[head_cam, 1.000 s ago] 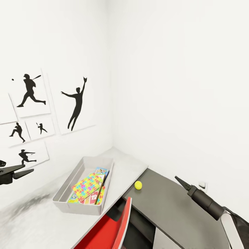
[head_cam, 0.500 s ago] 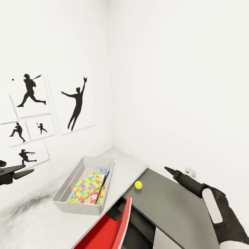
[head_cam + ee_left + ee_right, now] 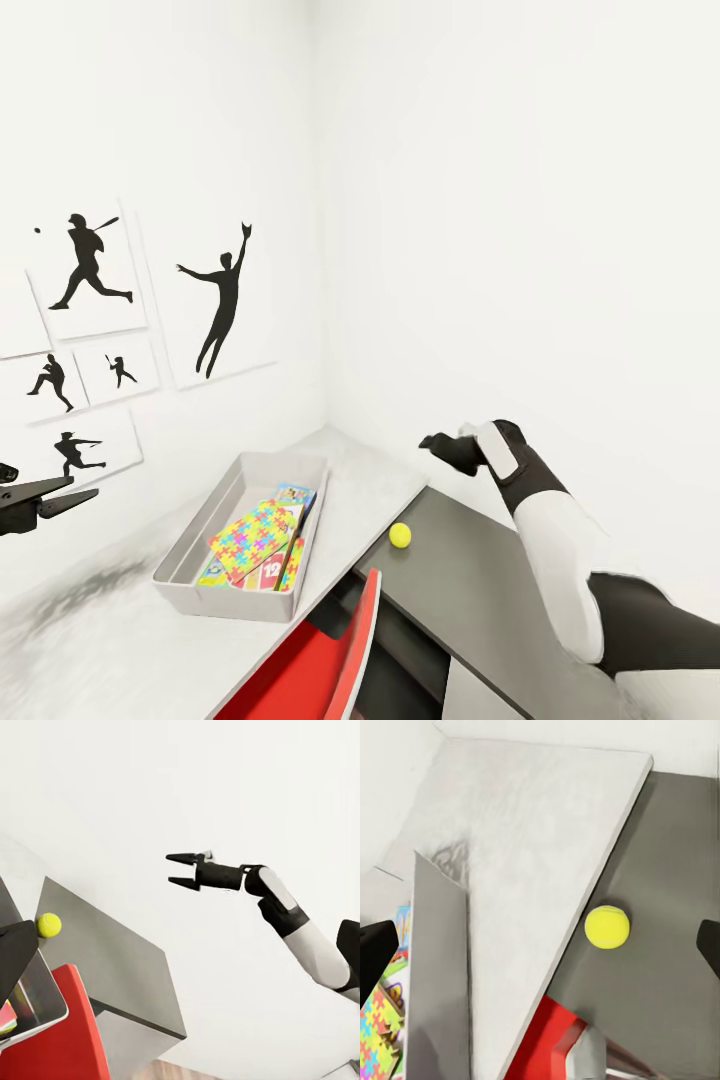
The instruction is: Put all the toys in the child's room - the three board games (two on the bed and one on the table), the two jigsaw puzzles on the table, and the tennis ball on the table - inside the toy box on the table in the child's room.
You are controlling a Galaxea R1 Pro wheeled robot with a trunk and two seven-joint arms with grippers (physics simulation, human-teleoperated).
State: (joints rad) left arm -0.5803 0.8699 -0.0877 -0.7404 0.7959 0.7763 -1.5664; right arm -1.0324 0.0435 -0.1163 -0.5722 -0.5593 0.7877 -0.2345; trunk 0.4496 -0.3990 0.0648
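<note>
Yellow-green tennis ball [image 3: 400, 535] sits on the dark bench [image 3: 500, 600] section, beside the toy box [image 3: 190, 560]. Left wrist view: right gripper [image 3: 180, 869] jaws apart. Right wrist view: ball [image 3: 607, 926] below; I'd centre, then descend straight. Left gripper [image 3: 70, 493]: can't tell.

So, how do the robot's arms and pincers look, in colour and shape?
The right arm has glossy white shell segments alternating with black joint sections, and a pale grey plate near the wrist. Its right pincer is black, with two slim pointed fingers on a dark cylindrical wrist. The left pincer is also dark, with thin tapered fingers. I see no cables or markings.
</note>
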